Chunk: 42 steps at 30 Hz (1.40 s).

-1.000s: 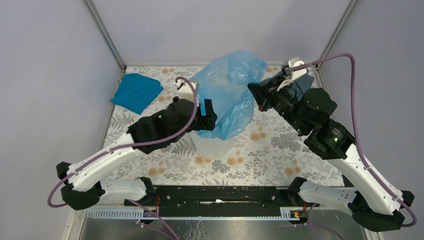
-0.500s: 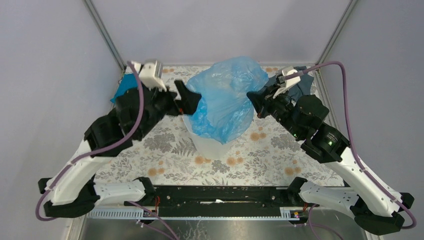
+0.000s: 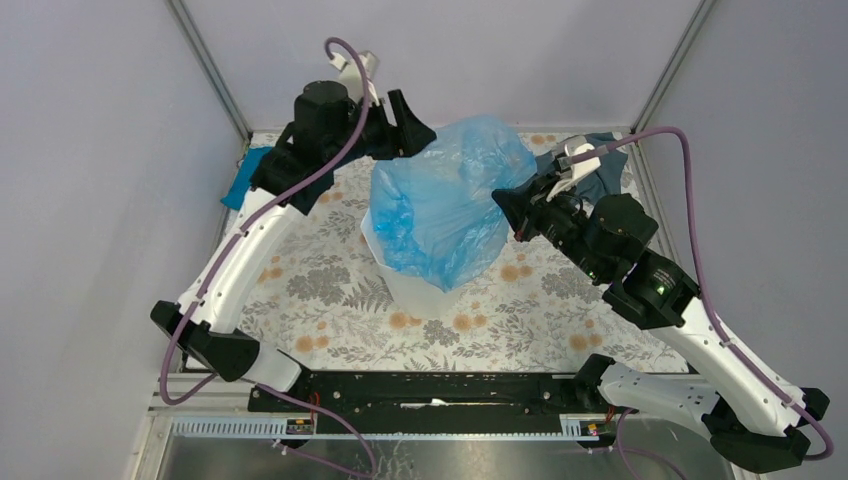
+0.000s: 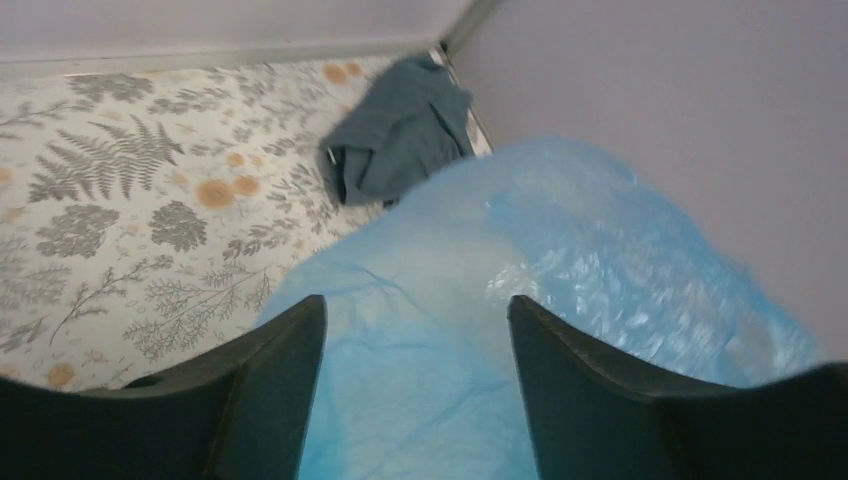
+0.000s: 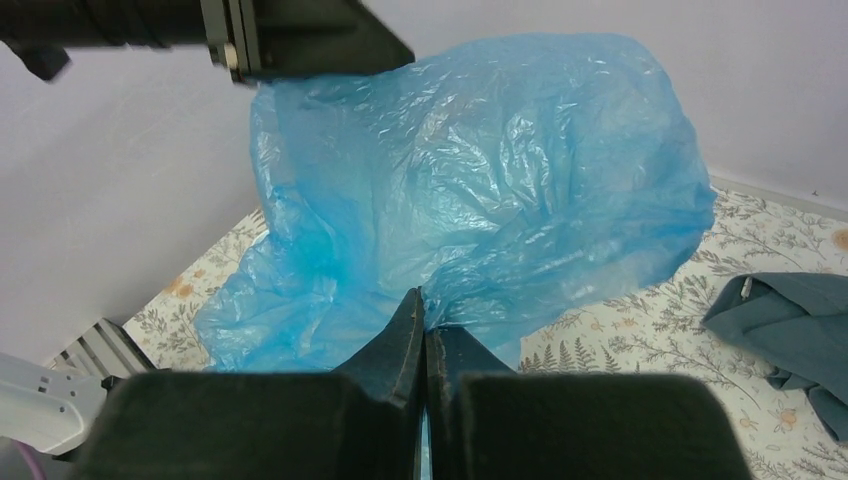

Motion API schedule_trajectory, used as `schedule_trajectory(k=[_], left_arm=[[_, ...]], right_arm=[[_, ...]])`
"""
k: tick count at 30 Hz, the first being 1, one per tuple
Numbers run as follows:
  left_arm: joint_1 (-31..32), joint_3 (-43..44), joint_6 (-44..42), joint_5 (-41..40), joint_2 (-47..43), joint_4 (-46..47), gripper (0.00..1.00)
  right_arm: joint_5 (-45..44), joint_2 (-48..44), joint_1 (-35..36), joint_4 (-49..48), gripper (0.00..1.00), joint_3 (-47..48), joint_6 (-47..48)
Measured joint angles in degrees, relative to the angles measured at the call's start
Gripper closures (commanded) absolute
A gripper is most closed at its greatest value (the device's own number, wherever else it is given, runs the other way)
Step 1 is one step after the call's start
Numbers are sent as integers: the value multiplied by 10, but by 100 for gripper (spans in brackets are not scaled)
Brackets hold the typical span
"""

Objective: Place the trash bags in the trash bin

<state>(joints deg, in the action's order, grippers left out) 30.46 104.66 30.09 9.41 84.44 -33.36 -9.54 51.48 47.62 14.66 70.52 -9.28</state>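
**A:** Where is the bag?

**B:** The bag [image 3: 445, 195] is billowed out large above the bin [image 3: 420, 292]. The bin stands about mid-table, a little toward the near edge. The bag's lower end hangs over the bin's mouth, but whether it is inside I can't tell. Only the bin's near wall and a strip of its left rim show.

**A:** Who has hold of it?

**B:** The right gripper [image 5: 423, 310] does, its fingers pressed together on a fold at the bag's right side. The left gripper [image 3: 408, 120] is raised high at the bag's upper left, over the far edge. Its fingers [image 4: 270, 390] are spread wide with film showing through the gap. I can't tell whether the left one touches the film.

**A:** And the room around it?

**B:** Bare floral table [image 3: 300, 290] shows on the bin's left, right and near sides.
- A grey-blue cloth [image 3: 608, 170] lies in the far-right corner, just behind the right wrist.
- A teal cloth [image 3: 238, 188] lies at the left edge near the far-left corner, mostly under the left arm.
- The back wall stands close behind the left gripper, and side walls run along both side edges.
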Motion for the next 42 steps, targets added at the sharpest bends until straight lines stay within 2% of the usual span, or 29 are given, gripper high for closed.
schedule_trajectory(k=[4, 6, 11, 15, 18, 25, 27, 36, 39, 42], left_arm=[[2, -113, 4, 64, -42, 52, 71], [3, -179, 2, 71, -78, 59, 82], [13, -273, -12, 70, -157, 58, 87], [77, -282, -31, 15, -181, 37, 90], [122, -280, -40, -40, -168, 19, 98], [150, -294, -42, -144, -94, -18, 100], [154, -305, -41, -159, -87, -30, 93], [156, -292, -37, -168, -113, -43, 34], [156, -282, -36, -154, -131, -43, 21], [156, -275, -33, -142, -150, -46, 13]], right_arm=[[0, 0, 0, -3, 100, -1, 5], [-1, 0, 0, -4, 100, -4, 10], [-3, 2, 0, -3, 100, -10, 22], [-3, 11, 0, -6, 100, -10, 27], [7, 25, 0, -15, 100, -10, 25], [50, 70, 0, -17, 100, 9, 12], [60, 74, 0, -17, 100, 10, 7], [101, 91, 0, -16, 100, 16, -6], [113, 97, 0, -11, 100, 16, -9], [121, 100, 0, -1, 100, 16, -10]])
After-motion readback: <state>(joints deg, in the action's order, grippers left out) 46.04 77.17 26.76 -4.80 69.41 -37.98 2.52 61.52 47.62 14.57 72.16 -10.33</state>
